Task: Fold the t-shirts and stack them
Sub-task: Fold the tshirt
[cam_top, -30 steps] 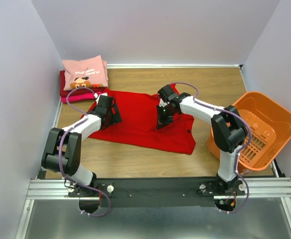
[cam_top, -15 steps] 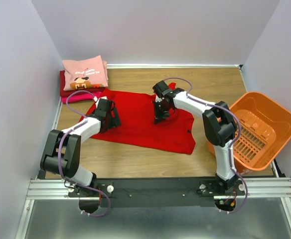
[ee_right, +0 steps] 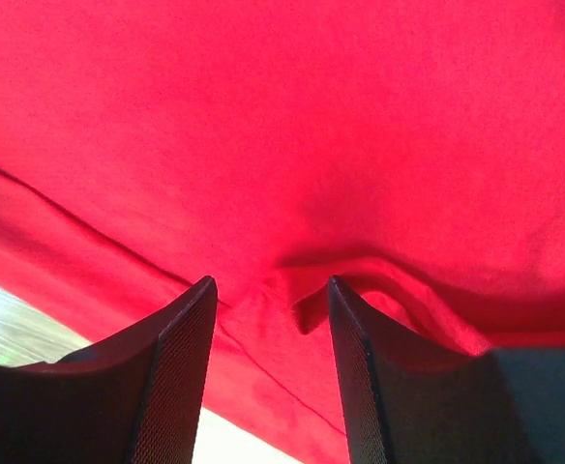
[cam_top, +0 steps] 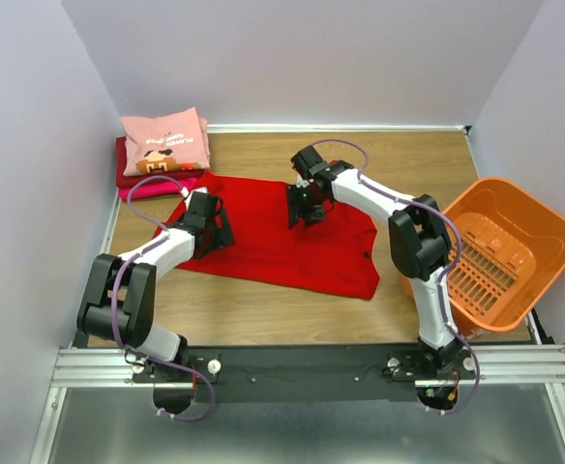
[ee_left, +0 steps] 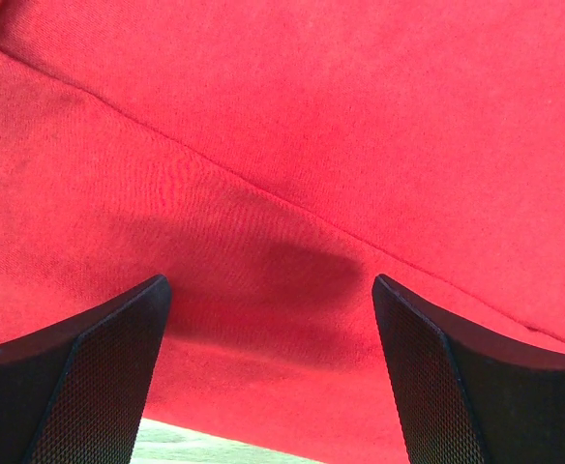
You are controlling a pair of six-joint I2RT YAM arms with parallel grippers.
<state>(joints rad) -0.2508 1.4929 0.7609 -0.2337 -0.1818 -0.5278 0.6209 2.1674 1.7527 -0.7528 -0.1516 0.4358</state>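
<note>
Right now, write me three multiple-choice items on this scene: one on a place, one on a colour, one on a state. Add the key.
1. Where is the basket?
A. far left corner
B. right side of the table
C. between the arms' bases

2. What colour is the top tee of the stack?
A. pink
B. blue
C. white

3. How does the red tee lie?
A. spread out on the table
B. folded on the stack
C. bunched in the basket

Key: 1 B, it stands by the right wall; 2 A, a pink printed tee lies on top; 3 A, it lies opened out mid-table.
</note>
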